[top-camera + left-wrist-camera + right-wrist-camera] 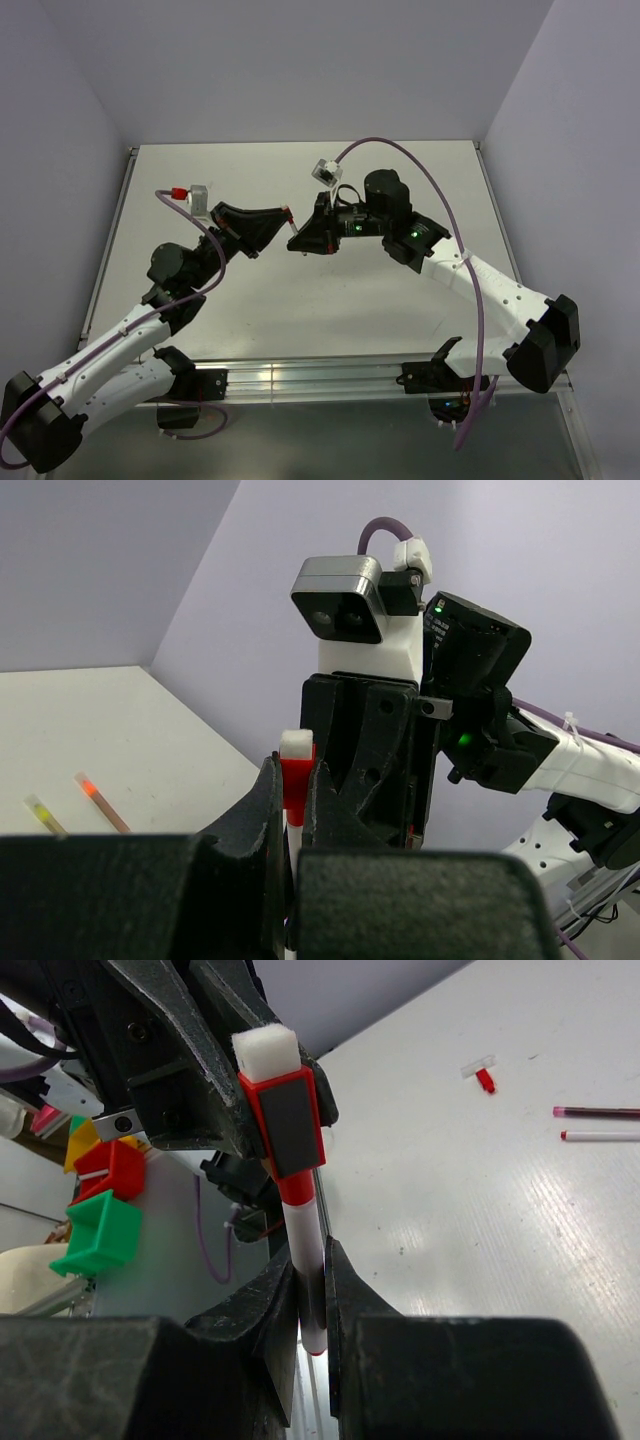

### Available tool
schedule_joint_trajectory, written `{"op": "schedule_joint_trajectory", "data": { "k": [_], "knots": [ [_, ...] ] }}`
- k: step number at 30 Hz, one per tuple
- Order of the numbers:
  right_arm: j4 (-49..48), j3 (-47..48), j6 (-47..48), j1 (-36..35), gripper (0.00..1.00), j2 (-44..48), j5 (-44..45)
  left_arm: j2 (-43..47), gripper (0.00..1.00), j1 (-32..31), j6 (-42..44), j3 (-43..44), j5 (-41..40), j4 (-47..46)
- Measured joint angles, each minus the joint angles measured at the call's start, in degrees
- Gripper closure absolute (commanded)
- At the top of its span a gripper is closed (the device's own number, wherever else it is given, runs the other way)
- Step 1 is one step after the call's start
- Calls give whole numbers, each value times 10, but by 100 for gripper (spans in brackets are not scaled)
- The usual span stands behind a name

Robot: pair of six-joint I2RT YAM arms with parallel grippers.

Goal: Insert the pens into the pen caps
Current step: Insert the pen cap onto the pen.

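Observation:
My two grippers meet in mid-air over the table (400,180). My left gripper (281,221) is shut on a red pen cap with a white top (297,778). My right gripper (301,238) is shut on the white barrel of a pen (303,1245). The barrel's upper end sits inside that red cap (285,1120), so pen and cap are joined between the two grippers. In the left wrist view the left gripper (293,792) pinches the cap and a bit of white barrel shows below it. In the right wrist view the right gripper (312,1295) holds the barrel near its lower end.
A small red and pale cap (483,1074) lies loose on the table, with a dark red pen (600,1112) and a white pen (600,1136) to its right. Two thin pens, one yellow-tipped (42,813) and one orange-tipped (98,800), lie on the table.

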State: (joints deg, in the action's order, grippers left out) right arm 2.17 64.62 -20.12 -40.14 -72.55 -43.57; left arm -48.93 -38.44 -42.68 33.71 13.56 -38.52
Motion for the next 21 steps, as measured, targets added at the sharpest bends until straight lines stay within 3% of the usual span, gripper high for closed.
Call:
{"op": "schedule_joint_trajectory", "data": {
  "k": [21],
  "knots": [
    [27, 42, -11, 15, 100, -27, -49, 0, 100, -32, -3, -22, -77, -45]
  ]
}}
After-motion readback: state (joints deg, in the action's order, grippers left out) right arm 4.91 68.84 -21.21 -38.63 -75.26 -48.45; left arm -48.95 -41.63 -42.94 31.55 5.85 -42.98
